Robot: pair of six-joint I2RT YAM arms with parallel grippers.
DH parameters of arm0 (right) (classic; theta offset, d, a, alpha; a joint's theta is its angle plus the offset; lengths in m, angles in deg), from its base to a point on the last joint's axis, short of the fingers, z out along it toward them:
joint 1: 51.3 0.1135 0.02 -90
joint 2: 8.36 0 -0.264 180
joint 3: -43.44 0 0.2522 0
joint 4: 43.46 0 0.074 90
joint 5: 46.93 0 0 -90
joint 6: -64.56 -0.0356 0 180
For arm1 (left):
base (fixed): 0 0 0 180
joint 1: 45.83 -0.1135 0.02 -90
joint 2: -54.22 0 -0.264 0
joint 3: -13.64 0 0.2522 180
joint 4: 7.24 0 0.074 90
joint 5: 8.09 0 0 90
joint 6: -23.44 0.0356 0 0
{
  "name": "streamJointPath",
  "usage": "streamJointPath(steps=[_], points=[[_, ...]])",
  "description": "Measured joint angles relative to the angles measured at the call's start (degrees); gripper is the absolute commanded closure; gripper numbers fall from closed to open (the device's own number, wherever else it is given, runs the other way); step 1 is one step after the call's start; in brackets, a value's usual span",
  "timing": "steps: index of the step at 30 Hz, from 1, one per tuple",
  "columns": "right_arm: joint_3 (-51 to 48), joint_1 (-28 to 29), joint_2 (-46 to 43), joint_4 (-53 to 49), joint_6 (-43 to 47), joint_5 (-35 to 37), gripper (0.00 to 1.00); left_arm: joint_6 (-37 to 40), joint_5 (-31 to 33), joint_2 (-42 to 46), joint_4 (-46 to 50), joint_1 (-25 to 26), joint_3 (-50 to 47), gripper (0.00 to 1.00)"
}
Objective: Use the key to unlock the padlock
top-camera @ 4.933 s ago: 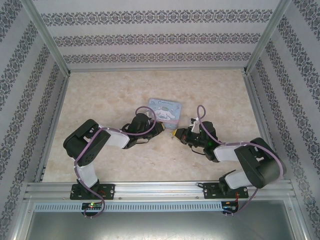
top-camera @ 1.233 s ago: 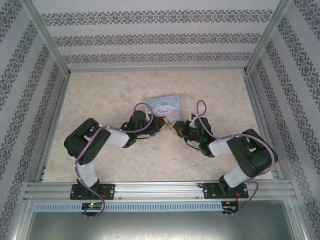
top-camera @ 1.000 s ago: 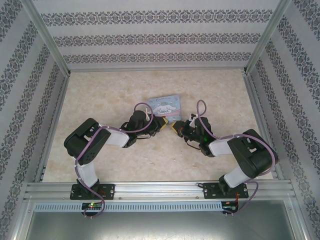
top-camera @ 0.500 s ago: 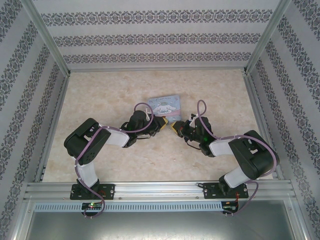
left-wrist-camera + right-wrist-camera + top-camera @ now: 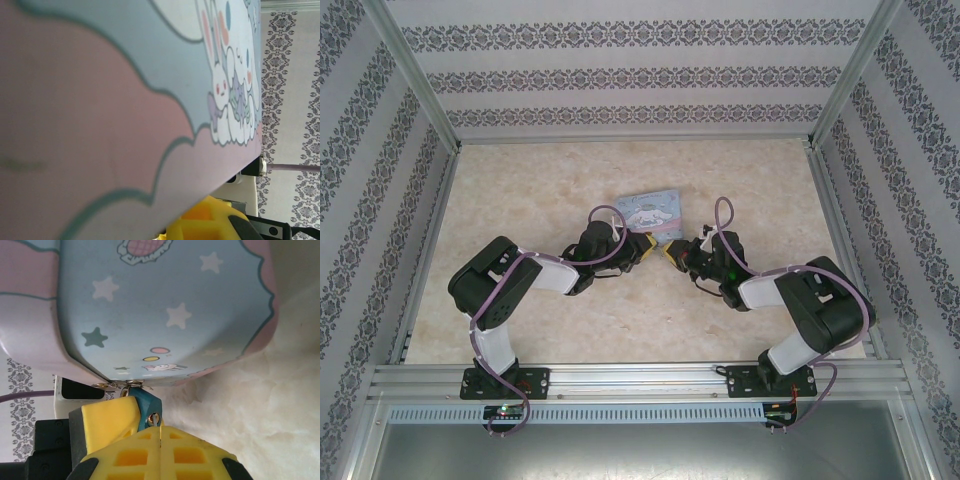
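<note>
The teal padlock [image 5: 146, 404] hangs from the metal clasp [image 5: 127, 386] on the pale-blue cartoon tin [image 5: 165, 305]. A yellow finger [image 5: 107, 422] of my left gripper [image 5: 647, 243] presses on the padlock's left side and holds it. My right gripper [image 5: 160, 429] is shut on the key [image 5: 155, 418]. The key's thin tip sits in the keyhole; the rest is hidden between the fingers. From above, the right gripper [image 5: 669, 252] meets the left one at the near edge of the tin [image 5: 653, 211]. The tin [image 5: 125, 100] covers most of the left wrist view.
The tin lies on the beige marbled tabletop [image 5: 550, 190] with its near end lifted. Patterned walls and an aluminium frame [image 5: 420, 95] close in the table. A purple cable [image 5: 722, 215] loops above the right wrist.
Since 4.9 s ago the right arm has swung in to the left gripper and the tin has turned slightly. In the last second the right gripper edged a little closer.
</note>
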Motion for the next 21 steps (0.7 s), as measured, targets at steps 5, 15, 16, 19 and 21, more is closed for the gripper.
streamJointPath(steps=[5,15,16,19,21], points=[[0.0,-0.6,0.8,1.8,0.1,-1.2,1.0,-1.6,0.2,-0.2,-0.9,0.0,0.0,1.0],[0.0,-1.3,3.0,6.8,-2.2,-2.0,1.0,-6.0,1.6,-1.0,-5.6,0.0,-0.5,1.0],[0.0,-1.4,3.5,7.8,-2.8,-2.3,1.0,-6.2,1.8,-1.0,-5.6,0.0,-0.5,1.0],[0.0,-1.7,4.5,9.4,-4.1,-2.8,1.0,-6.3,2.1,-1.0,-5.6,0.0,-0.6,1.0],[0.0,-1.9,4.8,9.9,-4.7,-3.1,1.0,-6.3,2.2,-1.0,-5.7,0.0,-0.6,1.0]])
